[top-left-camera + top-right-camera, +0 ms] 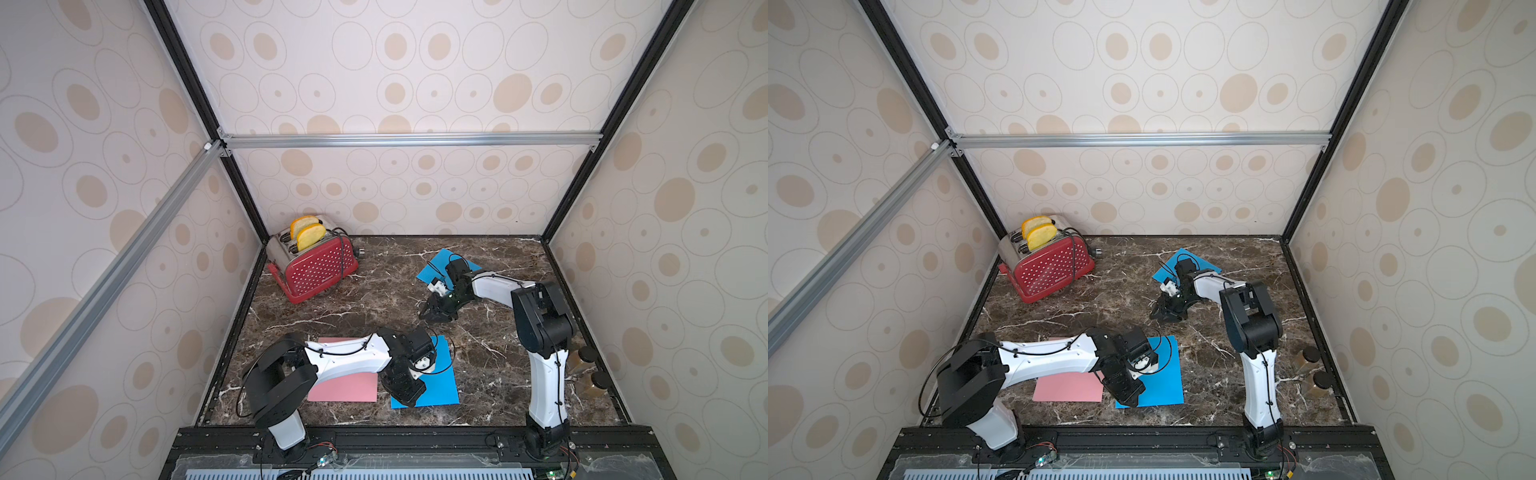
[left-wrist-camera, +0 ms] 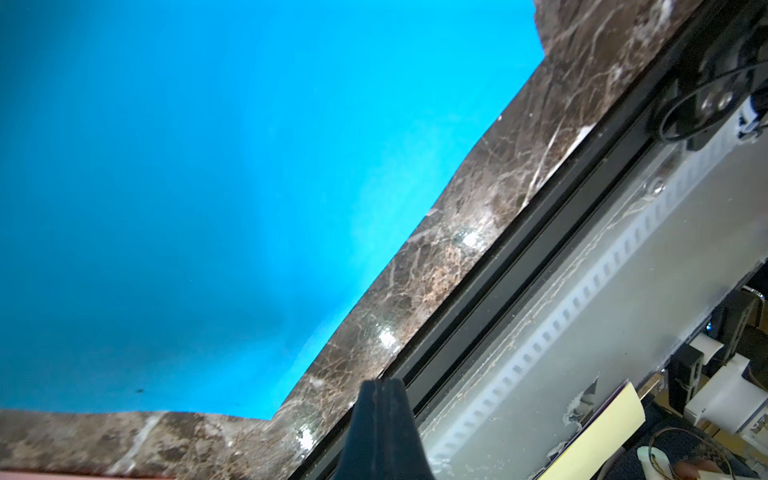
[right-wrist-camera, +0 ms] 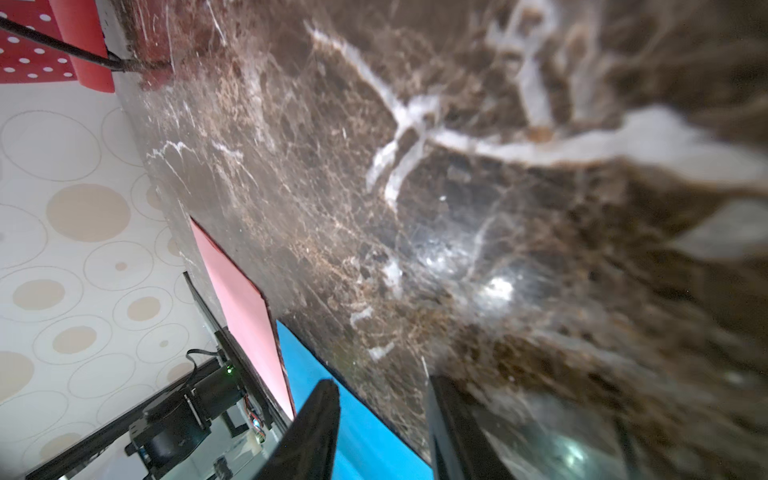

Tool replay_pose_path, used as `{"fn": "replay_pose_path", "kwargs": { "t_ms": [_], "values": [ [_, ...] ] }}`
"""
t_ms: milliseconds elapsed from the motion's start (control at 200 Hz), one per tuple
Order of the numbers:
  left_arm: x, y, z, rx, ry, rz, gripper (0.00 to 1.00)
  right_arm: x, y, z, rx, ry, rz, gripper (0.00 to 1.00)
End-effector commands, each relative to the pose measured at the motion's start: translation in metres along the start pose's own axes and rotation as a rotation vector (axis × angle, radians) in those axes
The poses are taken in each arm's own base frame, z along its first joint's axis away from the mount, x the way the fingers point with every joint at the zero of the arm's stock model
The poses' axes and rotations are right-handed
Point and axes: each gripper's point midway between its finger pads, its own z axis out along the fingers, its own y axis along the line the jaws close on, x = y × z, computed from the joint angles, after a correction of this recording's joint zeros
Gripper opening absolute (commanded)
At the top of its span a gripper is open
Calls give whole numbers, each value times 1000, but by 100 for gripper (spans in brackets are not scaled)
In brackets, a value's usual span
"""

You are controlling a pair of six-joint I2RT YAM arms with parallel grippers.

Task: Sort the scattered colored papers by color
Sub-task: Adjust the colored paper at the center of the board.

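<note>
Three colored papers show in both top views. A pink sheet (image 1: 345, 388) lies flat at the front left, with a blue sheet (image 1: 440, 382) beside it on its right. Another blue sheet (image 1: 432, 270) lies at the back right, partly under my right arm. My left gripper (image 1: 406, 400) is shut and empty, low over the front blue sheet's near-left corner. In the left wrist view that blue sheet (image 2: 208, 187) fills the upper left of the picture, and the closed fingertips (image 2: 380, 388) point at the table's front edge. My right gripper (image 1: 427, 316) hangs open over bare marble mid-table, with nothing between its fingers (image 3: 324, 403).
A red toaster (image 1: 316, 266) holding two bread slices stands at the back left. Two brown jars with black lids (image 1: 584, 359) stand against the right wall. A black rail (image 1: 415, 434) runs along the table's front edge. Walls close in three sides.
</note>
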Motion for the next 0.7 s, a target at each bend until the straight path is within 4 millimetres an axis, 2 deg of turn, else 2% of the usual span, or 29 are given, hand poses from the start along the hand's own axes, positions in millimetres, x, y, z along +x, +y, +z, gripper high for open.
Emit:
{"fn": "replay_pose_path", "kwargs": {
  "t_ms": [0,195,541,696],
  "values": [
    [-3,-5,1,1,15,59,0,23,-19,16,28,71,77,40],
    [-3,-2,11,-36,34,72,0,41,-21,25,23,112,96,41],
    [-10,4,27,-150,11,146,0,57,-21,33,10,156,106,41],
    [-13,21,33,-256,13,158,0,67,-22,36,21,190,113,41]
  ]
}}
